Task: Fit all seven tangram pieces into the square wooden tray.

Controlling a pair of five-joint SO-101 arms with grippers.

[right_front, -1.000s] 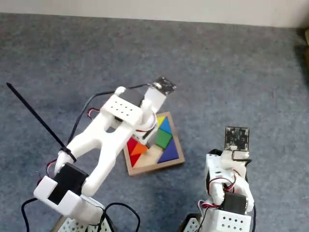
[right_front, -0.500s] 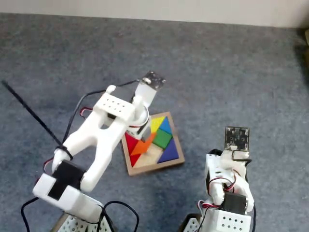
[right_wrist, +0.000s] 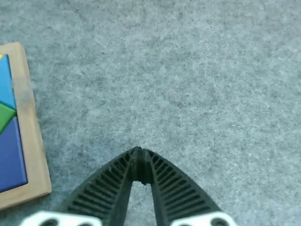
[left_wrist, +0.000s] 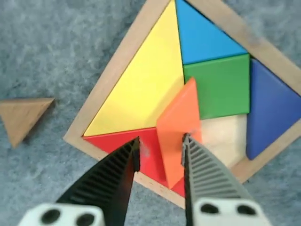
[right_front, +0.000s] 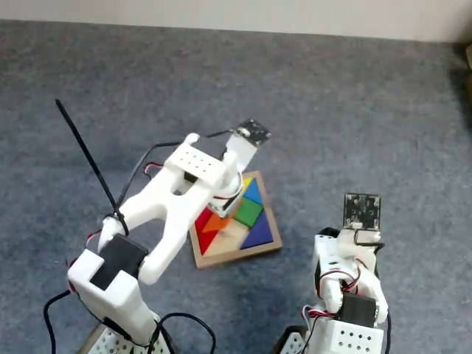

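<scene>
While hovering over tray [left_wrist: 116, 70] with left fingers [left_wrist: 123, 169] narrowly parted and empty, shows five pieces seated; leaves orange piece [left_wrist: 176, 127] askew across red [left_wrist: 148, 162], wood triangle [left_wrist: 21, 115] out on counter [left_wrist: 47, 37]. Holds right fingers [right_wrist: 124, 181] pressed together beside tray.

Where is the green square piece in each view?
High view: green square mid-picture, inside the wooden tray.
Left wrist view: green square between the light blue triangle and dark blue triangle.
Right wrist view: green square, a sliver at the picture's edge, between the same triangles.
Shared landmark: the tray's rim along both blue triangles.
</scene>
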